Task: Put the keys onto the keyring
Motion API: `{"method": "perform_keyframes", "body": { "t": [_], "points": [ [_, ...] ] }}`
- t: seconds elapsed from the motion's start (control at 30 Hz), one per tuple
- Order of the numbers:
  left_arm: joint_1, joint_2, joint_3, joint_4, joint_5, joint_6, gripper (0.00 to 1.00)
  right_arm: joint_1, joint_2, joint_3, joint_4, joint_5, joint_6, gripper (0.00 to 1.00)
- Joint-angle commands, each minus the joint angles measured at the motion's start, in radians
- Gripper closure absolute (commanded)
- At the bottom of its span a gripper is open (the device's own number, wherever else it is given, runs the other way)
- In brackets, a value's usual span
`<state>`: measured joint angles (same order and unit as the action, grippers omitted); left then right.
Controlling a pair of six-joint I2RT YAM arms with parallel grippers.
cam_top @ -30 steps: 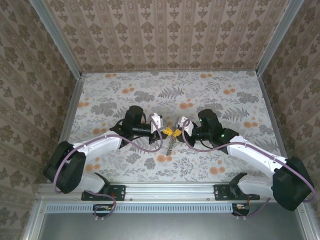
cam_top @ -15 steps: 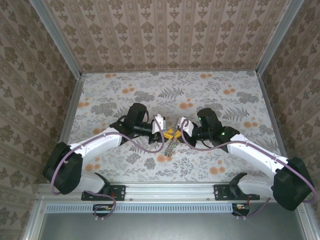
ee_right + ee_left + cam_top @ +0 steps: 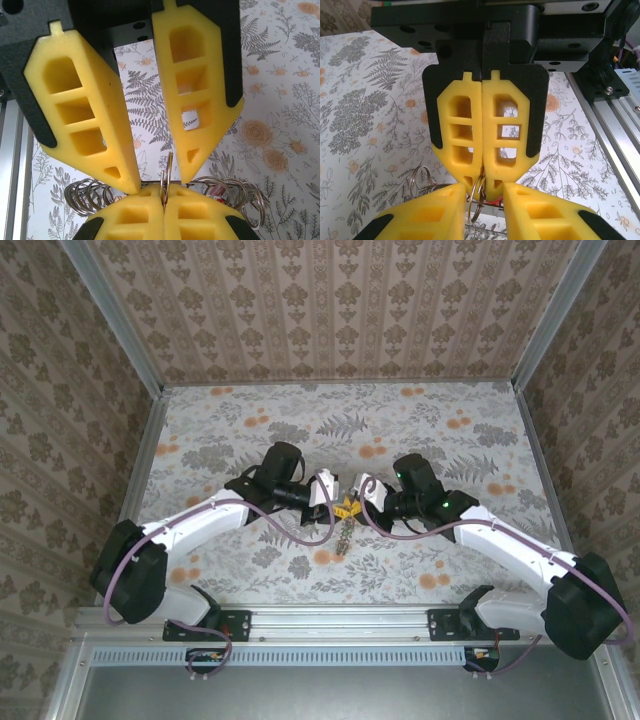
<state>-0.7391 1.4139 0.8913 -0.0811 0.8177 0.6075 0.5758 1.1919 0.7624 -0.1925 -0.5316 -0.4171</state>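
My right gripper (image 3: 163, 192) is shut on a thin metal split ring (image 3: 170, 167) that stands upright out of its yellow pads. Opposite it, my left gripper (image 3: 484, 187) is open, one fingertip on each side of that split ring (image 3: 479, 200). A row of more split rings (image 3: 85, 197) on a wire runs behind the fingers, with a small red piece (image 3: 216, 190) among them. From above, the two grippers (image 3: 345, 506) meet tip to tip over the table's middle, and a metal bunch (image 3: 342, 535) hangs below them. The large toothed keyring is out of view.
The table (image 3: 420, 430) has a floral cover and patterned walls on three sides. An aluminium rail (image 3: 615, 145) runs along the near edge, close behind both arms. Open table lies to the far side and to either side of the grippers.
My left arm has moved only slightly, and its fingertips still reach the right gripper's tips. The right gripper has stayed almost still.
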Motion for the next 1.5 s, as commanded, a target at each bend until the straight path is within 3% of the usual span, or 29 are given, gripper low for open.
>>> {"method": "perform_keyframes", "body": {
  "t": [0.0, 0.23, 0.37, 0.6, 0.8, 0.97, 1.17, 1.47],
  "points": [
    [-0.007, 0.01, 0.031, -0.054, -0.009, 0.049, 0.77, -0.002, 0.001, 0.038, 0.016, -0.027, -0.014, 0.99],
    [-0.007, 0.014, 0.044, -0.054, -0.005, 0.053, 1.0, -0.001, 0.001, 0.037, 0.013, -0.018, -0.012, 0.97],
    [-0.001, 0.003, 0.02, 0.014, 0.007, 0.006, 1.0, -0.001, -0.011, 0.008, 0.022, 0.018, -0.007, 0.9],
    [0.041, -0.029, -0.094, 0.317, 0.074, -0.188, 1.0, -0.011, -0.051, -0.13, 0.198, 0.047, 0.107, 0.82],
    [0.045, -0.023, -0.132, 0.429, 0.118, -0.261, 1.0, -0.013, -0.054, -0.159, 0.283, 0.037, 0.209, 0.79],
    [0.047, -0.025, -0.148, 0.445, 0.102, -0.27, 1.0, -0.019, -0.075, -0.163, 0.301, 0.044, 0.234, 0.77],
    [0.054, -0.036, -0.151, 0.437, 0.071, -0.264, 1.0, -0.027, -0.12, -0.153, 0.203, 0.078, 0.22, 0.74],
    [0.058, -0.047, -0.154, 0.438, 0.072, -0.268, 1.0, -0.028, -0.206, -0.158, 0.14, 0.073, 0.228, 0.64]
  ]
}}
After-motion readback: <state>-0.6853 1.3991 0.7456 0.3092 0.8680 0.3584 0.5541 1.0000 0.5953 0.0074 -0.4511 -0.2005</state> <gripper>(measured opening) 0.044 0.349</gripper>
